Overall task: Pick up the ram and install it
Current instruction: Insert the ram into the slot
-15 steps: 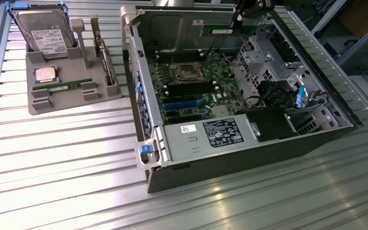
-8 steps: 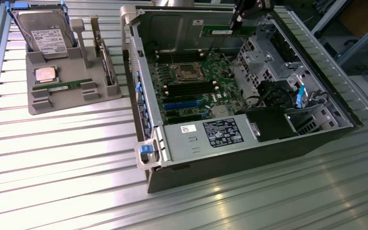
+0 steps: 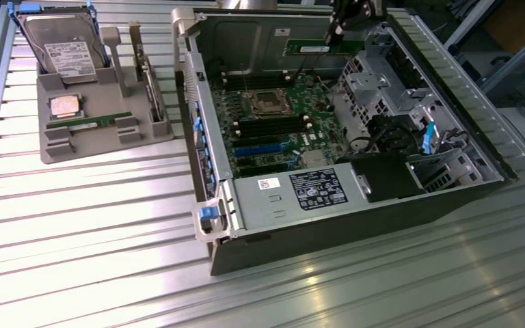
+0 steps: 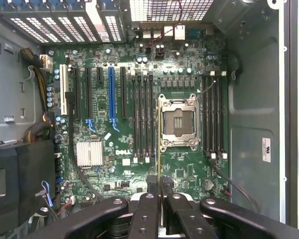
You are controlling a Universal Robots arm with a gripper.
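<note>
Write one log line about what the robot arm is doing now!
gripper: shut on ram | ram: held over motherboard in open case | second ram: lying in tray
</note>
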